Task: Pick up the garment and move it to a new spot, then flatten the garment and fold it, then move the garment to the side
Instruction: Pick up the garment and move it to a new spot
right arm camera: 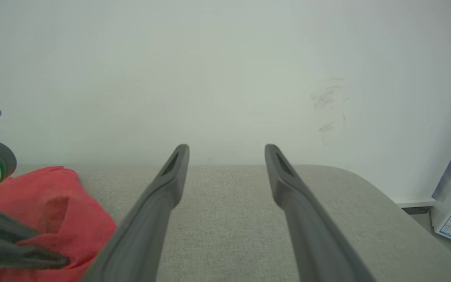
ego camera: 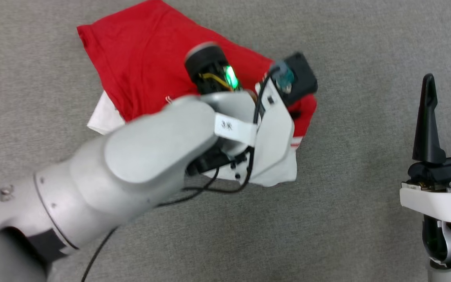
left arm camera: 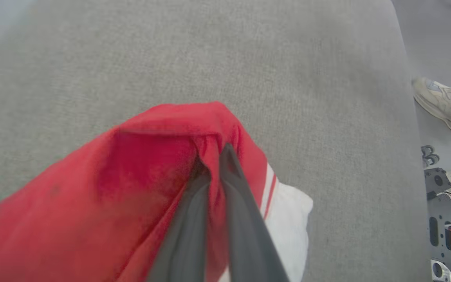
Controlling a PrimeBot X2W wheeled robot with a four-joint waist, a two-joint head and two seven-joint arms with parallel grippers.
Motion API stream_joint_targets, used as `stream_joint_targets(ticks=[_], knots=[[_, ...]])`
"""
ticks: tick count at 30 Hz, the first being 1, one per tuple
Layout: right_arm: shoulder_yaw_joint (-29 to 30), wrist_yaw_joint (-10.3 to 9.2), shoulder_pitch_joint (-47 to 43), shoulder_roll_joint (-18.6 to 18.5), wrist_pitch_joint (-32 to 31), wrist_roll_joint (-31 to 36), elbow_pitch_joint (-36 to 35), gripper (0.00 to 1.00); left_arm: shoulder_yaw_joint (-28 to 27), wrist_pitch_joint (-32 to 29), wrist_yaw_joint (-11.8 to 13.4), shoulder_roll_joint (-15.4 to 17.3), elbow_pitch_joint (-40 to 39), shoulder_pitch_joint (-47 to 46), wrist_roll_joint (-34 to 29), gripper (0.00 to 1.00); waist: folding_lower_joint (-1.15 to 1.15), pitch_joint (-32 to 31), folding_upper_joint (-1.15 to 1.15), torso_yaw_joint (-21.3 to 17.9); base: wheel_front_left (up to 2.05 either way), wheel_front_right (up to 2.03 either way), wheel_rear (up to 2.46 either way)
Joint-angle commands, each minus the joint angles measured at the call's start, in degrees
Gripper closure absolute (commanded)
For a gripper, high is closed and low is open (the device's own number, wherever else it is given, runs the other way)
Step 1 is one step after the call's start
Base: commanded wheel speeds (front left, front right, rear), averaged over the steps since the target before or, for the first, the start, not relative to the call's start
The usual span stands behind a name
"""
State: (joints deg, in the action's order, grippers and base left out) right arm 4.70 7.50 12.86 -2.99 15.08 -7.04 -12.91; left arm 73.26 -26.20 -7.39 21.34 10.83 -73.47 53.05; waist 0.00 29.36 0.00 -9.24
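Observation:
The garment is a bright red shirt lying bunched on the grey cloth-covered table, with white sleeve ends poking out. My pale left forearm and wrist reach over it and hide its near right part. In the left wrist view my left gripper is shut on a raised fold of the garment, next to the striped trim and a white sleeve end. My right gripper stands open and apart at the right, well clear of the garment, with nothing between its fingers.
The table's right edge drops to a floor where a person's pale shoes and dark robot base parts show. A white wall rises behind the table's far edge. Bare grey surface lies between the garment and my right gripper.

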Motion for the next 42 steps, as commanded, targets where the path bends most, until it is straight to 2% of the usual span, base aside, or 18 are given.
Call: stream_joint_targets(ticks=[1,4,8,9,10,13,16,19,24,28,32,37,42], knots=[[-0.06,-0.02,0.63,0.21,0.14,-0.09,0.06,0.00,0.05,-1.20,0.00,-0.57,0.15,2.33,-1.28,1.00,0.00,0.81,0.00,-0.72,0.00,0.00,0.00],[0.07,-0.02,0.87,0.20,0.13,-0.06,0.33,0.00,0.06,-3.70,0.00,-1.81,0.26,6.63,-3.24,1.00,0.00,1.11,0.00,-0.80,0.00,0.00,0.00],[0.05,-0.02,0.80,0.21,0.14,0.39,0.72,0.00,0.17,-3.58,-0.01,-2.58,0.40,9.58,-4.74,1.00,0.00,0.81,0.00,-0.42,0.00,0.00,0.00],[-0.04,-0.02,0.79,0.20,0.13,0.55,0.89,0.00,0.17,-2.30,-0.01,-2.63,0.89,9.93,-4.30,0.89,0.00,0.51,0.00,-0.24,0.00,0.00,0.00],[-0.05,-0.02,0.67,0.19,0.14,0.67,0.92,0.00,0.14,-0.57,-0.01,-2.75,1.11,9.60,-4.53,0.00,0.00,0.10,0.00,0.00,0.00,0.00,0.00],[0.04,-0.02,-0.28,0.20,0.14,1.29,1.19,0.00,0.11,5.63,0.00,-2.76,2.24,7.56,-5.53,0.00,0.00,-1.63,0.00,0.99,0.00,0.00,0.00],[0.16,-0.02,-1.52,0.19,0.14,1.59,1.53,0.00,-0.33,14.79,0.01,-2.29,3.90,5.39,-5.92,0.00,0.00,-4.11,0.00,2.22,0.00,0.00,0.00],[0.44,-0.02,-2.88,0.18,0.13,2.02,2.01,0.00,-3.03,23.39,0.35,-2.14,6.89,5.20,-6.82,0.00,0.00,-7.21,0.00,3.54,0.00,0.00,0.00],[0.71,-0.02,-5.41,0.19,0.14,2.60,2.82,0.00,-7.35,35.41,6.44,-0.95,10.04,8.22,-9.51,0.00,0.00,-12.12,0.00,5.64,0.00,0.00,0.00],[0.90,-0.02,-7.27,0.18,0.14,3.21,3.21,0.00,-10.30,40.12,11.65,0.58,10.21,12.84,-10.15,0.00,0.00,-15.25,0.00,7.30,0.00,0.00,0.00],[1.57,-0.02,-8.89,0.18,0.14,3.75,3.48,0.00,-15.01,41.38,17.87,2.41,7.97,18.86,-12.42,0.00,0.00,-17.59,0.00,9.22,0.00,0.00,0.00],[1.55,-0.02,-10.69,0.18,0.13,4.14,4.09,0.00,-25.08,41.38,24.89,4.07,1.02,29.97,-18.74,0.00,0.00,-19.49,0.00,11.05,0.00,0.00,0.00],[1.70,-0.02,-11.78,0.19,0.13,4.01,4.76,0.00,-34.36,41.39,28.33,4.01,-4.00,41.43,-24.65,0.00,0.00,-20.72,0.00,12.67,0.00,0.00,0.00]])
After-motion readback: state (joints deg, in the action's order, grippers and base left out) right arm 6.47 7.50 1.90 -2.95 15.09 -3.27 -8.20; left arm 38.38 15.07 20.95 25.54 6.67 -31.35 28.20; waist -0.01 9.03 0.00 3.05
